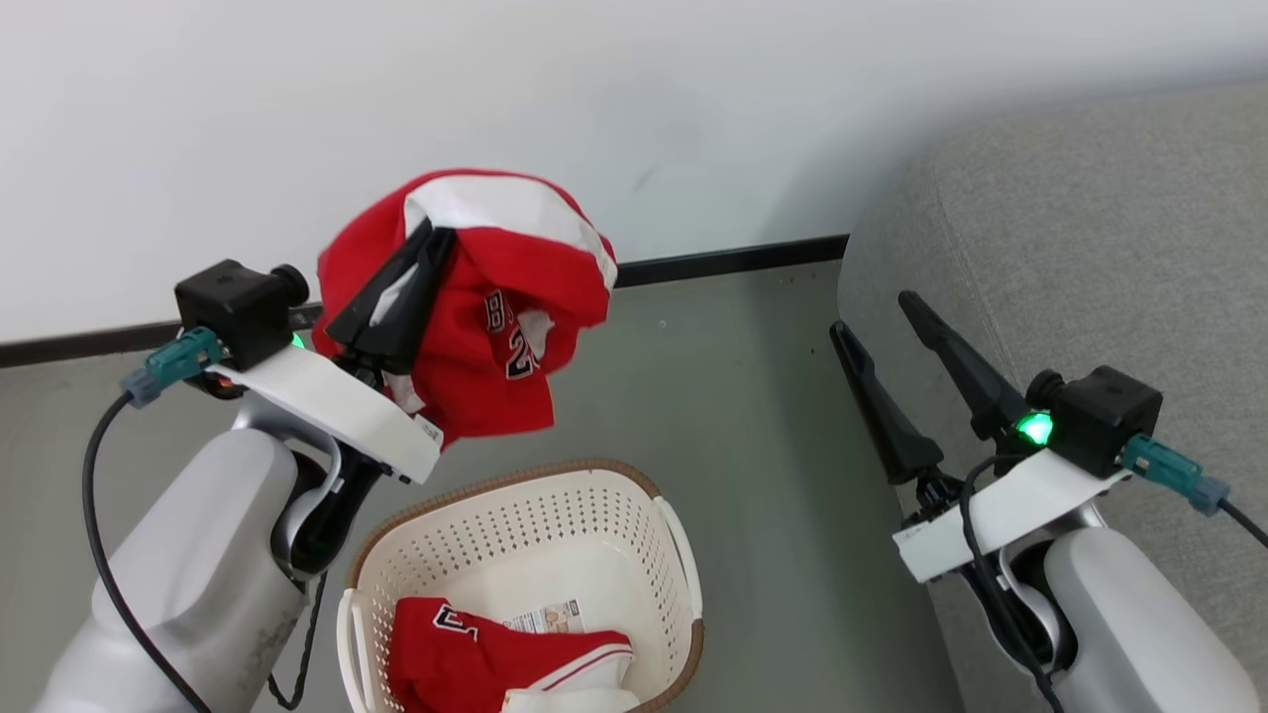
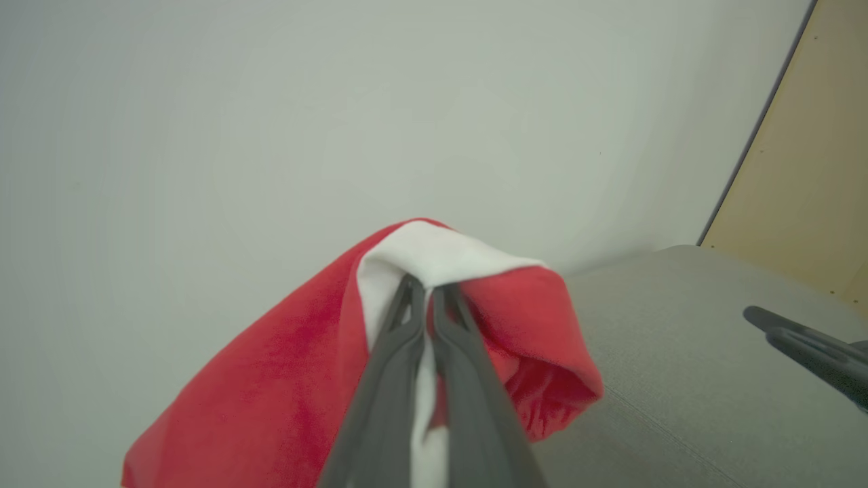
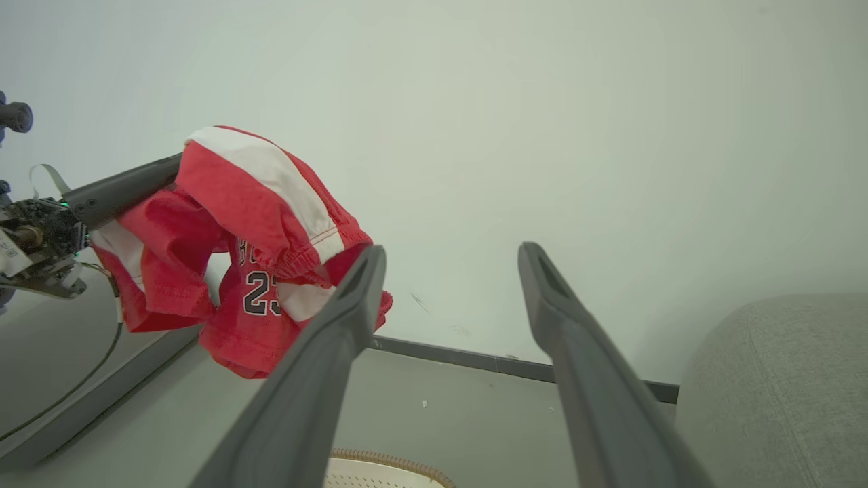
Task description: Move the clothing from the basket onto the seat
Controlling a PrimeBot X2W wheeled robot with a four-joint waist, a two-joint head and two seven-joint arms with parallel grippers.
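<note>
Clothing (image 1: 515, 287) hangs pinched in our left gripper's (image 1: 436, 236) fingers, mid-carry; next our right gripper's (image 1: 872, 315) spread fingers close on it.

basket (image 1: 515, 475) cropped, label (image 1: 543, 619) half-hidden (by clothing (image 1: 466, 654))

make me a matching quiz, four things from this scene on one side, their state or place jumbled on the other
1. left gripper
2. right gripper
3. basket
4. sofa

a. open, holding nothing
b. shut on a red garment
c. grey, on the robot's right
d. on the floor, red clothing inside

Pairs: 1-b, 2-a, 3-d, 4-c
</note>
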